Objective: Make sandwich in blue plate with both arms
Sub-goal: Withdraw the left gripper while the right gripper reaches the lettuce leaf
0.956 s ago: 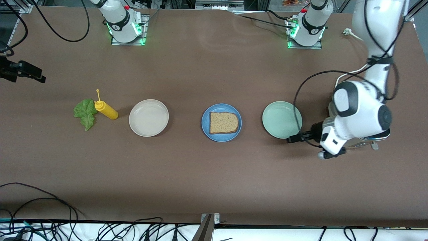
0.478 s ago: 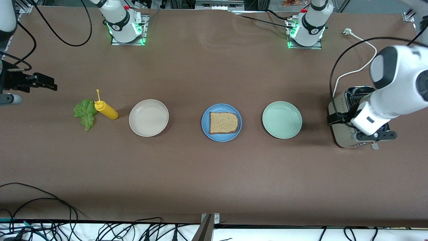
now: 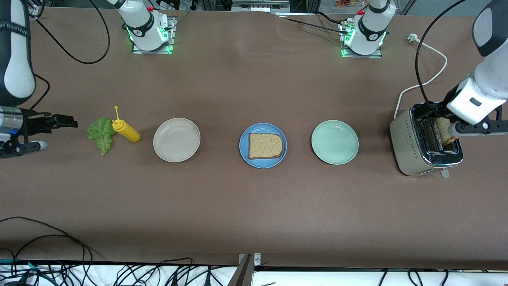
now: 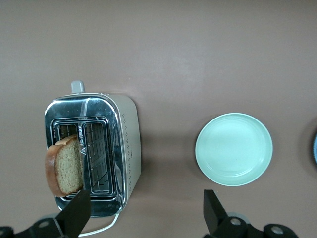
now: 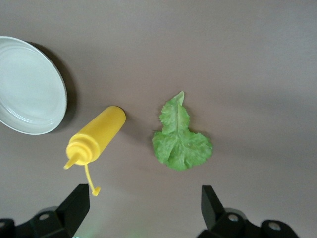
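The blue plate (image 3: 243, 145) lies mid-table with one brown toast slice (image 3: 265, 145) flat on it. A second toast slice (image 3: 442, 131) (image 4: 64, 168) stands up out of a slot of the silver toaster (image 3: 412, 147) (image 4: 126, 148) at the left arm's end. My left gripper (image 4: 144, 201) hangs open and empty over the toaster's edge. The green lettuce leaf (image 3: 101, 134) (image 5: 181, 141) lies on the table toward the right arm's end. My right gripper (image 3: 71, 121) (image 5: 144, 196) is open and empty over bare table beside the leaf.
A yellow squeeze bottle (image 3: 126, 131) (image 5: 96, 136) stands near the lettuce, with a beige plate (image 3: 176, 140) (image 5: 27, 94) beside it. A pale green plate (image 3: 335, 142) (image 4: 234, 148) sits between the blue plate and the toaster. The toaster's white cord (image 3: 428, 79) trails toward the bases.
The left arm swung from beside the green plate to above the toaster. The right arm came in from the table's end toward the lettuce. Both grippers stayed open.
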Controlling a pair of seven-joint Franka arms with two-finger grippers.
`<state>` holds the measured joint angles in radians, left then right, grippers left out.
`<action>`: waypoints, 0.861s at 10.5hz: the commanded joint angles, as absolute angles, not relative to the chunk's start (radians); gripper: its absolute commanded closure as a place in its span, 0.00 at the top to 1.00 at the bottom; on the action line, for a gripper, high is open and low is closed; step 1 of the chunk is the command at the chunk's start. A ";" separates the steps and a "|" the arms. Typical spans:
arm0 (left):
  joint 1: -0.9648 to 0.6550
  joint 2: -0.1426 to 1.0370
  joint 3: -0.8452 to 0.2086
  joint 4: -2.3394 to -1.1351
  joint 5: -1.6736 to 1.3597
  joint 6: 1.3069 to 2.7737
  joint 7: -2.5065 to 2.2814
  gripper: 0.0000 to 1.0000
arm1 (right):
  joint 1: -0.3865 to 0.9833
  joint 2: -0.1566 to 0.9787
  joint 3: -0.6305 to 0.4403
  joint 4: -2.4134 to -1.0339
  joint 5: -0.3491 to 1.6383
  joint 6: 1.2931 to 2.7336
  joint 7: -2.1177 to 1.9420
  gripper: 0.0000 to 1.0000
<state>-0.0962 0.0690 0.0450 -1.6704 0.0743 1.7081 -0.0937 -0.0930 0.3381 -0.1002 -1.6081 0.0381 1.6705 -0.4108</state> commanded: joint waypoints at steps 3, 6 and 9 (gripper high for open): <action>-0.067 -0.026 0.002 -1.678 0.089 1.671 -0.103 1.00 | -0.216 0.587 -0.095 -1.583 0.201 1.758 -0.698 1.00; -0.031 -0.049 0.003 -1.689 0.000 1.648 -0.100 1.00 | -0.229 0.667 -0.094 -1.585 0.221 1.833 -0.762 1.00; -0.043 -0.040 -0.003 -1.655 -0.002 1.611 -0.103 1.00 | -0.229 0.716 -0.091 -1.585 0.222 1.865 -0.793 0.95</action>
